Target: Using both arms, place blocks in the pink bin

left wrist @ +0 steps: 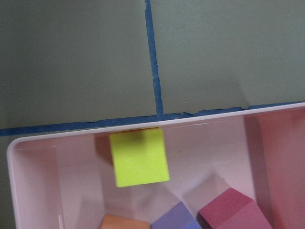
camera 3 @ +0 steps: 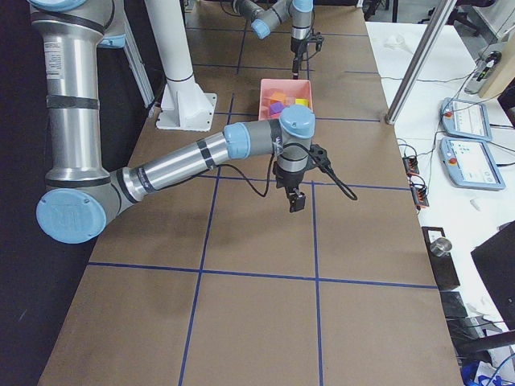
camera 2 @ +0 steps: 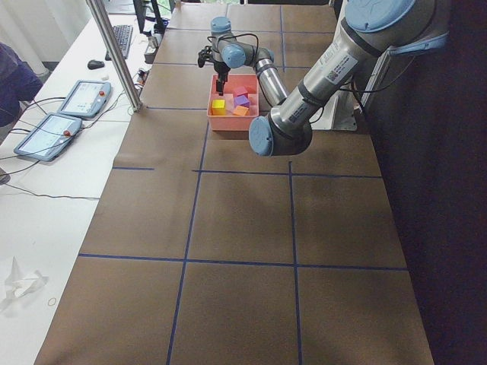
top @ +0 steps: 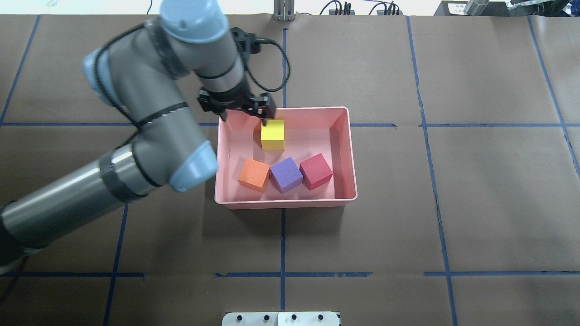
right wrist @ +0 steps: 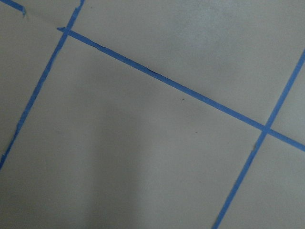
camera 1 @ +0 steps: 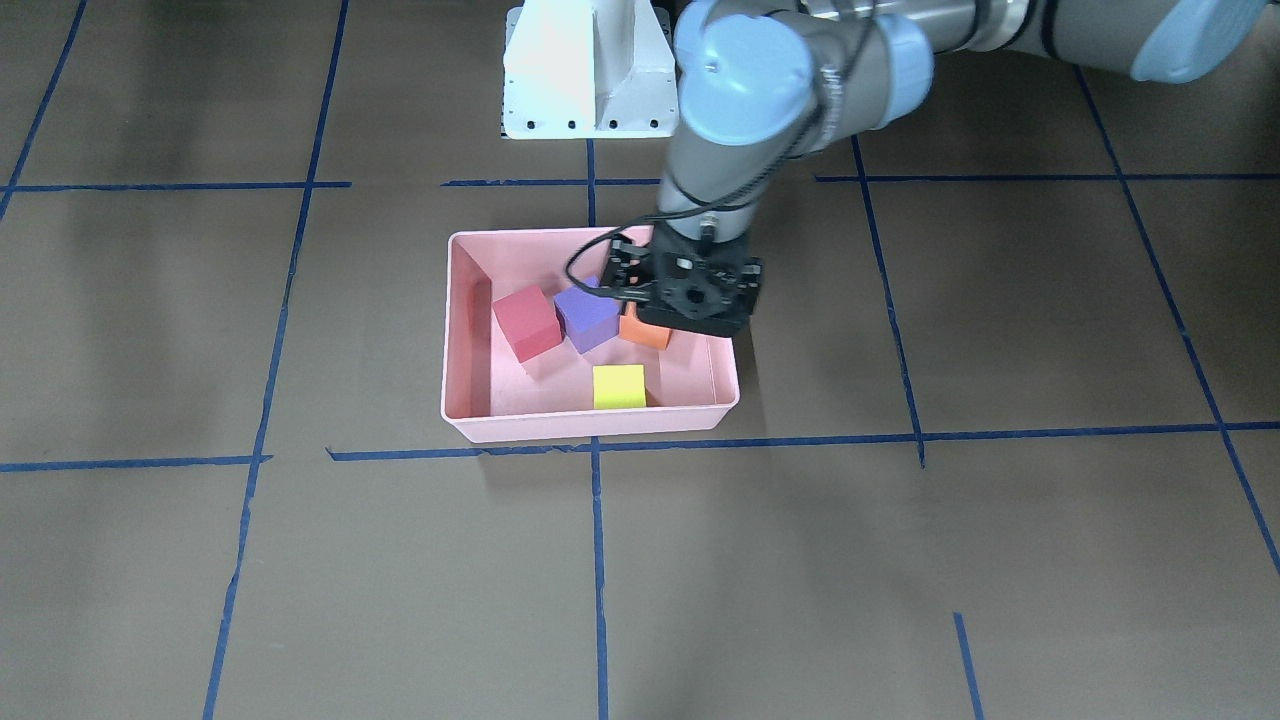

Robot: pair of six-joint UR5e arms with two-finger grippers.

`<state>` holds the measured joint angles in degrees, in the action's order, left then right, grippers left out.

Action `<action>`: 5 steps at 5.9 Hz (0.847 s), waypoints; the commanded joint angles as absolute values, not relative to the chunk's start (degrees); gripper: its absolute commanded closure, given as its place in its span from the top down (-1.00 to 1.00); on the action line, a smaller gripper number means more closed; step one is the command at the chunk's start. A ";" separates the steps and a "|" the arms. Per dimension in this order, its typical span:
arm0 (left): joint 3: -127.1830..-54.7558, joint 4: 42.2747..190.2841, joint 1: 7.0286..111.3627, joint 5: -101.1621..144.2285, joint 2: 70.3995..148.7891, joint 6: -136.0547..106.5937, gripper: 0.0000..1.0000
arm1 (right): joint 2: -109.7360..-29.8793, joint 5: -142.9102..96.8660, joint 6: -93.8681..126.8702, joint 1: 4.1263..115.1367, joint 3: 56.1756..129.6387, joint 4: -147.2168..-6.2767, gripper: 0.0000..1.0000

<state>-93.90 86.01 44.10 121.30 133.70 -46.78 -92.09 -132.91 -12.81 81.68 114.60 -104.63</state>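
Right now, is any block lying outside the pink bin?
No, the red block, purple block, orange block and yellow block all sit inside the pink bin.

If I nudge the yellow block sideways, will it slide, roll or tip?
The yellow block looks like matte foam: probably light, slightly squashy. Its flat face on the pink bin floor suggests scuffing along, not rolling. The nearby wall would likely stop it.

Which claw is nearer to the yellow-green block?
Left. The left claw hangs over the pink bin, right beside the yellow-green block; the right claw is well away, over the table outside the bin.
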 commanded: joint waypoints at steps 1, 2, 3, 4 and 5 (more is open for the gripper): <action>-97.11 85.96 54.43 126.55 122.14 -26.22 1.00 | -98.75 -132.72 -13.44 86.98 114.52 -104.50 1.00; -97.03 85.87 60.84 129.00 117.21 -14.53 1.00 | -101.31 -132.37 -14.32 89.01 114.35 -104.50 1.00; -96.94 85.96 68.39 132.50 110.89 -5.98 1.00 | -102.90 -132.19 -16.24 89.64 114.17 -104.41 1.00; -96.86 86.04 75.78 133.67 103.00 3.16 1.00 | -103.09 -132.19 -16.09 89.74 113.82 -104.41 1.00; -96.42 86.22 81.59 133.68 96.83 8.12 1.00 | -102.92 -132.36 -15.56 89.74 113.64 -104.41 1.00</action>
<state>-96.73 86.07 75.31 133.12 103.37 1.81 -102.83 -132.26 -15.82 89.62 113.87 -104.42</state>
